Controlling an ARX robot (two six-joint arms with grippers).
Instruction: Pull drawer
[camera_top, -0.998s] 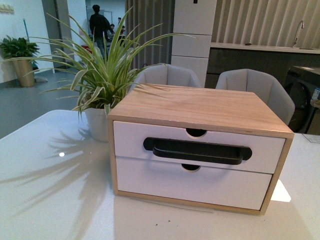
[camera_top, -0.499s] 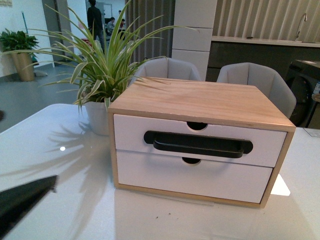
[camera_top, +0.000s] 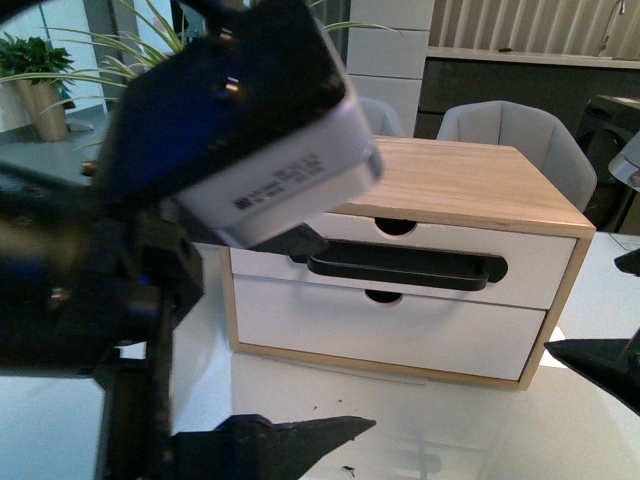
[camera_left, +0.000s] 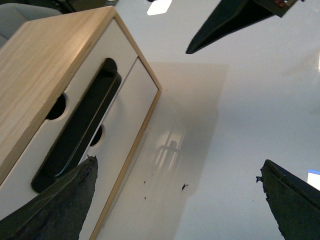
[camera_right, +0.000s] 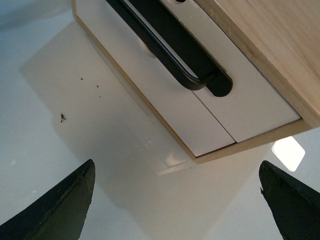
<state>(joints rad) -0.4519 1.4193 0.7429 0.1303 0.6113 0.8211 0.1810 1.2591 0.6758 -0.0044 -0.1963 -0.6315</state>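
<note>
Front view: drawer shut. Left gripper, right gripper: jaws wide apart, empty. Centre jaws over handle, close, pull straight outward.

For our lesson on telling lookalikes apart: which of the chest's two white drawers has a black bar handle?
The upper drawer; a long black bar handle runs across its front. The lower drawer has a plain white front.
</note>
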